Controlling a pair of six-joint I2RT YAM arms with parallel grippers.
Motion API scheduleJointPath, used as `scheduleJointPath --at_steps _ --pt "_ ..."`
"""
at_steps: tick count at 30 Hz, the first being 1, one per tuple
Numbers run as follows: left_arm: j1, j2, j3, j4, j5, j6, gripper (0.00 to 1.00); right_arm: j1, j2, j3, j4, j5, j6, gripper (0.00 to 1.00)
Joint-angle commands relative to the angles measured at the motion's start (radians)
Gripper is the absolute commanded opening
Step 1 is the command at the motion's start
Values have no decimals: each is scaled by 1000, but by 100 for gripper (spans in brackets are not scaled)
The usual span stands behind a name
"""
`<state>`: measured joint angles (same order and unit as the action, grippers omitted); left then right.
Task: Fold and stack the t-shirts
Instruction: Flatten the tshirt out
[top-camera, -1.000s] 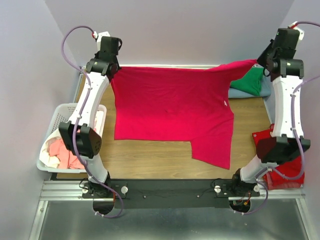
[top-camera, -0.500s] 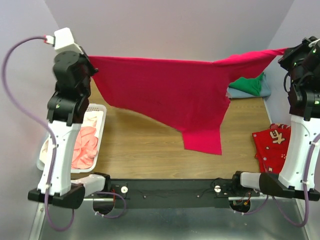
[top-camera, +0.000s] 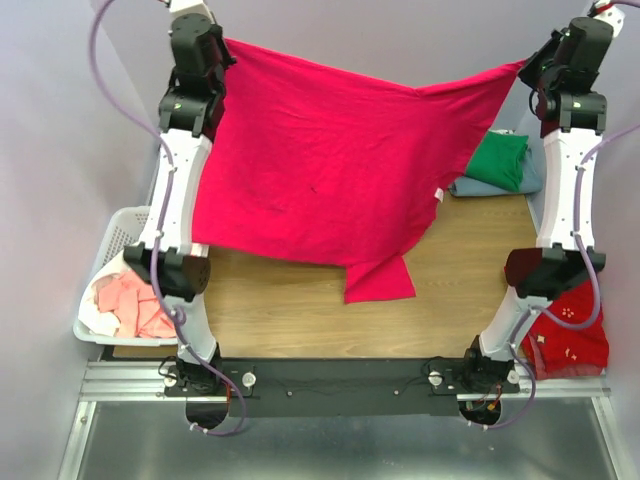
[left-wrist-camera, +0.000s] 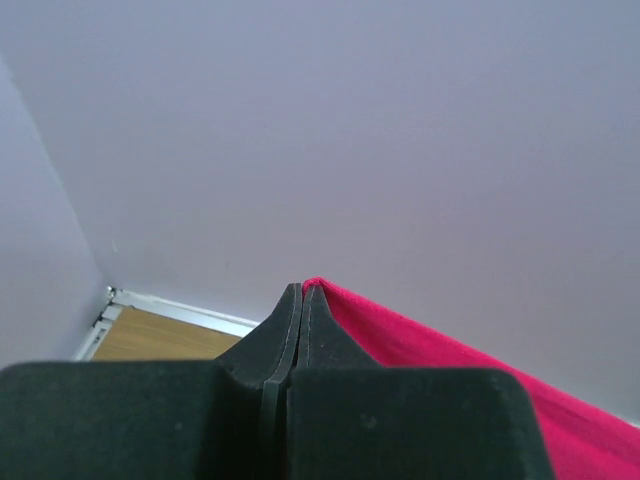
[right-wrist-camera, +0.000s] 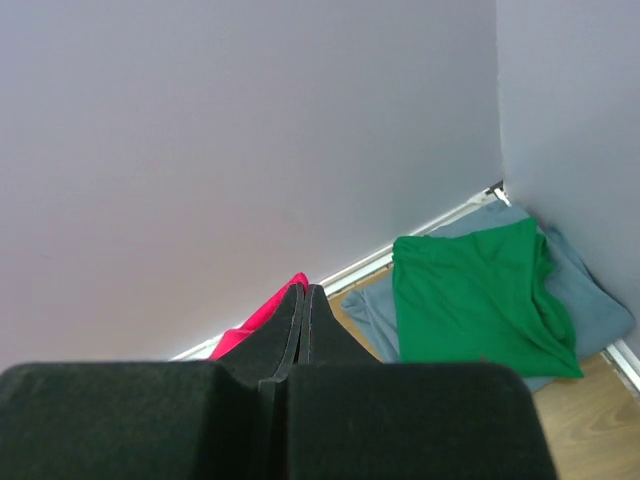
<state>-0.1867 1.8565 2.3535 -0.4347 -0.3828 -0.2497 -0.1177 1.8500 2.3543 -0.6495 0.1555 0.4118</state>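
From above, the crimson t-shirt (top-camera: 320, 170) hangs stretched between both raised arms, over the worktop (top-camera: 290, 310). Left wrist: the left jaws are clenched on its corner. Right wrist: the right jaws pinch another corner, and the green t-shirt (right-wrist-camera: 465, 290) lies folded beyond. This looks like the spreading step; next it needs lowering flat, both arms moving evenly.
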Motion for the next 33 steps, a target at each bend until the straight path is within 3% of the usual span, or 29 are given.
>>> scheduleJointPath --at_steps 1,5,10,15,19,23,29,33 --pt "33 79 141 25 47 -3 0 -7 60 150 56 4 13 1" --pt "62 98 138 36 87 -22 0 -7 100 212 65 -1 7 1" --pt "75 18 54 48 79 -7 0 -7 25 172 76 -11 -10 1" --pt "75 -155 -77 37 100 21 0 -7 -156 -31 77 -39 -42 1" --pt "75 -348 -343 79 117 20 0 -7 -363 -229 76 -59 -83 1" --pt "75 -569 -517 93 125 23 0 -8 -591 -375 76 -38 -122 1" --pt "75 -779 -629 93 130 41 0 -7 -732 -389 77 21 -168 1" --pt "75 -841 -599 85 124 59 0 -7 -759 -328 76 42 -177 1"
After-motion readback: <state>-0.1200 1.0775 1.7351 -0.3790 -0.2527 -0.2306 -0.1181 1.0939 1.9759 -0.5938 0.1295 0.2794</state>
